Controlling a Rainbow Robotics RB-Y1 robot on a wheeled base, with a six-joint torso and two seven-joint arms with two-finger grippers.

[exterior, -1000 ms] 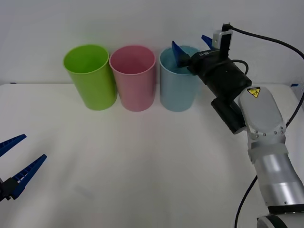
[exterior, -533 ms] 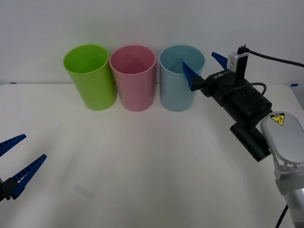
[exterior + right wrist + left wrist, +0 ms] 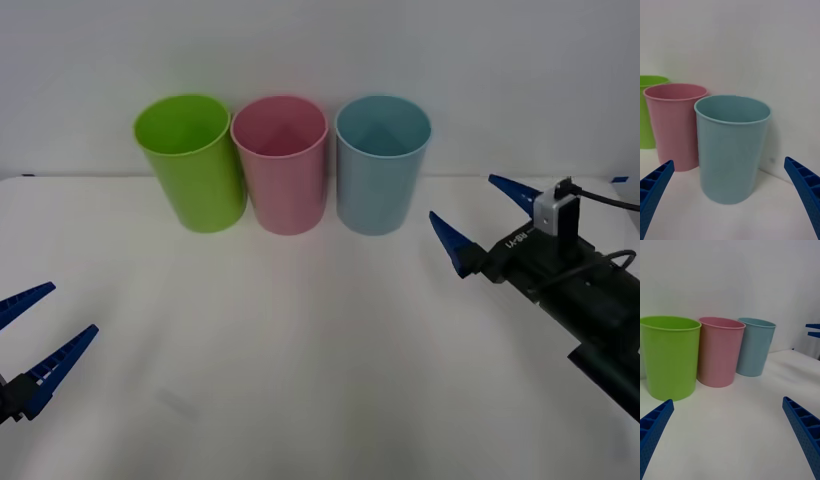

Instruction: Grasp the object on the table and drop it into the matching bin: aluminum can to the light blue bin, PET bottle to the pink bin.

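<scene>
Blue ribbed fingers of your right gripper [image 3: 484, 214] are spread, empty, beside the tapered light blue plastic bin [image 3: 381, 165]; your left gripper [image 3: 35, 327] is likewise spread.

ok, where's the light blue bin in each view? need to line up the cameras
Front view: light blue bin stands at the right end of the row of three, at the table's far edge.
Right wrist view: light blue bin is nearest and central, between the open right claw fingers.
Left wrist view: light blue bin is the farthest of the three.
Shared landmark: the pink bin right beside it.
</scene>
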